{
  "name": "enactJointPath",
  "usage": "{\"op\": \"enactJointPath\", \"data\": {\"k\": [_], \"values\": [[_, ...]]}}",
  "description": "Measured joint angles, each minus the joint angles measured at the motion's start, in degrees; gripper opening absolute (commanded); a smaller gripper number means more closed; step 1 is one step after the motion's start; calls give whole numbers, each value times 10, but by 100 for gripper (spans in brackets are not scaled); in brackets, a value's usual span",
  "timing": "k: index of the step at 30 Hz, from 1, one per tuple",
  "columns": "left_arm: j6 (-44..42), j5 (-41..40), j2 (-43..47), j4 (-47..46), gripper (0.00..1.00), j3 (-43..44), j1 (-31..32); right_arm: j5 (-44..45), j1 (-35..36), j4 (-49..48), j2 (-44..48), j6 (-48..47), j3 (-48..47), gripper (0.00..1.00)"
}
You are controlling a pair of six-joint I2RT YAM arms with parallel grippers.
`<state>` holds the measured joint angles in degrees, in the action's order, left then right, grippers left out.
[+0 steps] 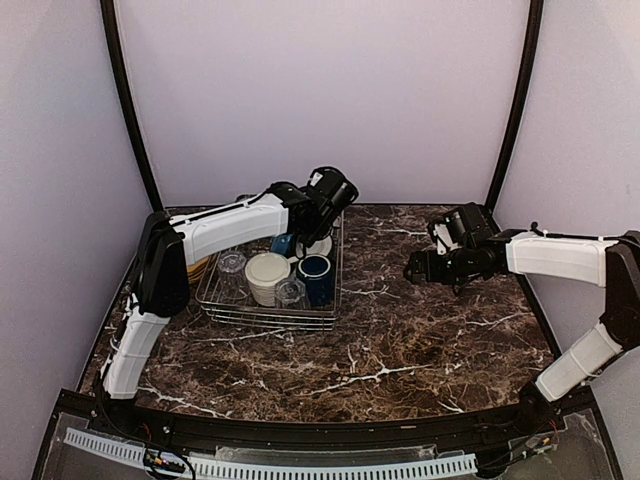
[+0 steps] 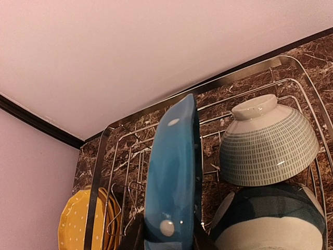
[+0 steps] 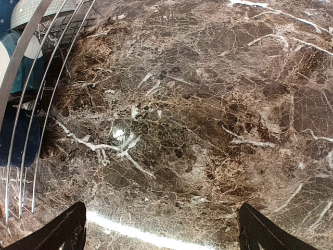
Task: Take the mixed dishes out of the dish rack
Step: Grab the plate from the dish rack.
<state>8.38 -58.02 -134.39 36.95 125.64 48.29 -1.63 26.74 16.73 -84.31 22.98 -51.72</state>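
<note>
The silver wire dish rack [image 1: 270, 318] stands left of centre on the marble table. My left gripper [image 1: 305, 238] reaches into its far end. In the left wrist view a blue dotted plate [image 2: 174, 172] stands on edge between the dark fingers [image 2: 132, 236], and the left gripper [image 2: 166, 237] is shut on it. An upturned cream lined bowl [image 2: 268, 140] and a blue-and-cream dish [image 2: 270, 219] sit to the plate's right. A cream bowl [image 1: 267, 272], a dark blue mug [image 1: 316, 275] and clear glasses [image 1: 232, 265] also fill the rack. My right gripper [image 1: 415, 268] hangs open over bare marble [image 3: 171, 130].
Yellow plates [image 1: 200, 268] lie just outside the rack's left side, also seen as a yellow plate [image 2: 78, 224] past the rim wire [image 2: 244, 78]. The rack's wires [image 3: 31, 104] edge the right wrist view. Lilac walls and black posts [image 1: 515, 110] close the table.
</note>
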Motion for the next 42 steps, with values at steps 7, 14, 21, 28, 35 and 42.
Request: {"op": "enactJointPath", "data": {"k": [7,14,21,28,35,42], "values": [[2,-5,-3,7,6,8,0,0,0,0,0,0,0,99],[-9,-23,-7,3,1,10,2,0,0,0,0,0,0,99],[-40,-64,-19,-18,1,10,10,0,0,-1,0,0,0,99],[-123,-112,-28,-75,1,10,18,0,0,-1,0,0,0,99],[-224,-151,-28,-156,1,10,24,0,0,-2,0,0,0,99],[-254,-157,-28,-172,1,10,28,0,0,-2,0,0,0,99]]}}
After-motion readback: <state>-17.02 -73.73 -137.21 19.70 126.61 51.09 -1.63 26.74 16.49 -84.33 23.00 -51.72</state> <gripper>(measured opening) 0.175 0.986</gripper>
